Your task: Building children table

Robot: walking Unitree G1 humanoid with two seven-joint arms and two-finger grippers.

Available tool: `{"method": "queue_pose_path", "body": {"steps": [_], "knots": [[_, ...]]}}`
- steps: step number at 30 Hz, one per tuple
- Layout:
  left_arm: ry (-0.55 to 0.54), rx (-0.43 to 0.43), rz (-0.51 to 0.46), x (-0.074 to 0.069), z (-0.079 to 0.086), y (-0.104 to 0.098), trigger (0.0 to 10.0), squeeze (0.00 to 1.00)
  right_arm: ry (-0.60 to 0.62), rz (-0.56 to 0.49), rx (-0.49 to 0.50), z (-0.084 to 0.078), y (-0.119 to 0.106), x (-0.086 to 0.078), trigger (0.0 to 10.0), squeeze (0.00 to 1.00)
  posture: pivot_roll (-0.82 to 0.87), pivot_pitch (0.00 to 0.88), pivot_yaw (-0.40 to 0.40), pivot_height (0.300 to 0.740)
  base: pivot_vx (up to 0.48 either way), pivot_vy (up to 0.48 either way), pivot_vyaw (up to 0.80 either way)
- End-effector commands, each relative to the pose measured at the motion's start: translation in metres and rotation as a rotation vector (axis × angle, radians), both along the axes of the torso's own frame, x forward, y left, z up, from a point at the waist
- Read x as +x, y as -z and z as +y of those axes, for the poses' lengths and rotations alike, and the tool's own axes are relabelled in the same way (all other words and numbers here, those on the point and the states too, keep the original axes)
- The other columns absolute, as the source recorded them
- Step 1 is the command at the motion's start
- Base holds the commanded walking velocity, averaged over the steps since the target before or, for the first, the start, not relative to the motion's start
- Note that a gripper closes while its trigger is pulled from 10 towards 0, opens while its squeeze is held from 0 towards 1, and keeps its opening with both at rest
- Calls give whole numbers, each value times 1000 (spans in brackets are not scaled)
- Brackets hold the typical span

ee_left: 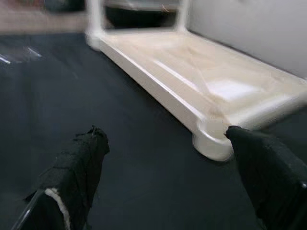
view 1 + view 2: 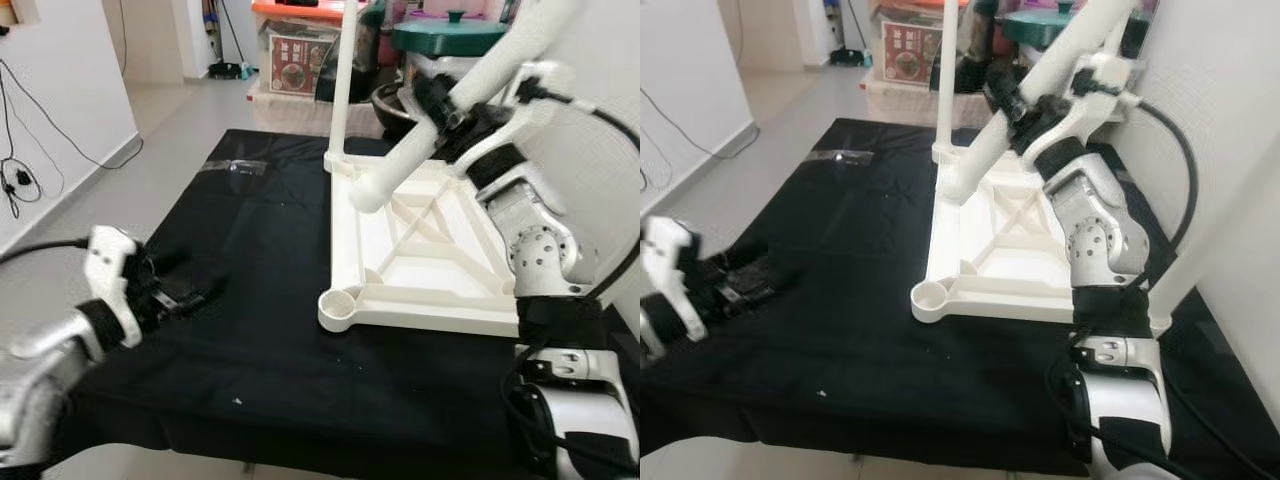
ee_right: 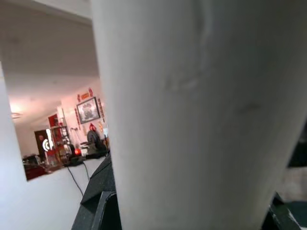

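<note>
The white plastic children's tabletop (image 2: 420, 255) lies upside down on the black cloth (image 2: 240, 300) that covers the work surface, towards the right side, with its ribbed underside and diagonal braces facing up. One round leg socket (image 2: 341, 305) sits open at the near-left corner. At the far-left corner a slim white plastic leg (image 2: 342, 80) stands upright in its socket.

The right gripper (image 2: 450, 112) is raised above the far part of the tabletop and is clamped on a second white cylindrical table leg (image 2: 440, 125). This leg is tilted — its lower round end hangs over the tabletop's left half, apart from the surface, while its upper end runs up and to the right out of the picture. In the right wrist view the leg (image 3: 201, 110) lies close before the camera between the black fingers (image 3: 98, 206).

The left gripper (image 2: 185, 298) is low at the near-left, over the black cloth and well apart from the tabletop. In the left wrist view its two black fingers (image 1: 79, 165) stand wide apart with nothing between them, pointing towards the near-left socket (image 1: 213, 139).

A strip of clear tape lies on the far-left part of the cloth. Beyond the cloth — at the far edge of the room — stand an orange-lidded storage box (image 2: 300, 45) and a dark green lidded pot (image 2: 450, 35).
</note>
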State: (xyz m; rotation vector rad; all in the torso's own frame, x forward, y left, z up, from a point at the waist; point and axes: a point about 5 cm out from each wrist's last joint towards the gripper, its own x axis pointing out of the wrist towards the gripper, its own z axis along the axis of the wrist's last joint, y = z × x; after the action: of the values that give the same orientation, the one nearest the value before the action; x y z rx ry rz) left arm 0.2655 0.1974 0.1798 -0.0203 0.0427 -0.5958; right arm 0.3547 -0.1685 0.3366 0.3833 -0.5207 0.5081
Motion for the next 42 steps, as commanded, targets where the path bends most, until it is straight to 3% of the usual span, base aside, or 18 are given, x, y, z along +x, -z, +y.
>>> {"method": "queue_pose_path", "body": {"steps": [1,2,3,12,25,27,30,31,34,36,37,40,42], "knots": [[33,11,23,-2,-22,11,10000,0,-32,-82,14,4,-11,-9,0,0,73,0,-47,740,0,0,0],[33,11,23,-2,-22,11,10000,0,-32,-82,14,4,-11,-9,0,0,73,0,-47,740,0,0,0],[48,-7,33,-2,-34,16,10000,0,-70,-109,24,8,-14,-13,0,0,71,0,-44,740,0,0,0],[16,28,37,-1,-42,27,10000,0,-93,-131,39,19,-9,-19,0,0,67,0,-36,740,0,0,0],[-38,57,-27,8,-53,24,10000,0,-46,-40,-13,29,8,-14,0,0,57,0,-44,740,0,0,0],[9,100,-85,8,-54,15,10000,0,-38,16,-85,37,19,-10,0,0,59,0,-47,740,0,0,0],[62,130,-132,7,-54,4,10000,0,-35,72,-122,44,29,-7,0,0,60,0,-49,740,0,0,0],[85,178,-179,13,-50,-5,10000,0,-63,111,-114,52,32,-9,0,0,64,0,-55,740,0,0,0],[78,209,-199,19,-46,-7,10000,0,-96,108,-111,59,32,-12,0,0,60,0,-54,740,0,0,0],[62,269,-226,32,-41,-9,10000,0,-186,83,-96,76,28,-22,0,0,47,0,-43,740,0,0,0],[62,269,-226,32,-41,-9,10000,0,-186,83,-96,76,28,-22,0,0,47,0,-43,740,0,0,0],[103,305,-247,54,-51,-13,10000,0,-317,46,-92,108,22,-41,0,0,31,0,-28,740,0,0,0],[115,304,-250,57,-56,-15,10000,0,-342,37,-96,113,21,-45,0,0,28,0,-26,740,0,0,0]]}}
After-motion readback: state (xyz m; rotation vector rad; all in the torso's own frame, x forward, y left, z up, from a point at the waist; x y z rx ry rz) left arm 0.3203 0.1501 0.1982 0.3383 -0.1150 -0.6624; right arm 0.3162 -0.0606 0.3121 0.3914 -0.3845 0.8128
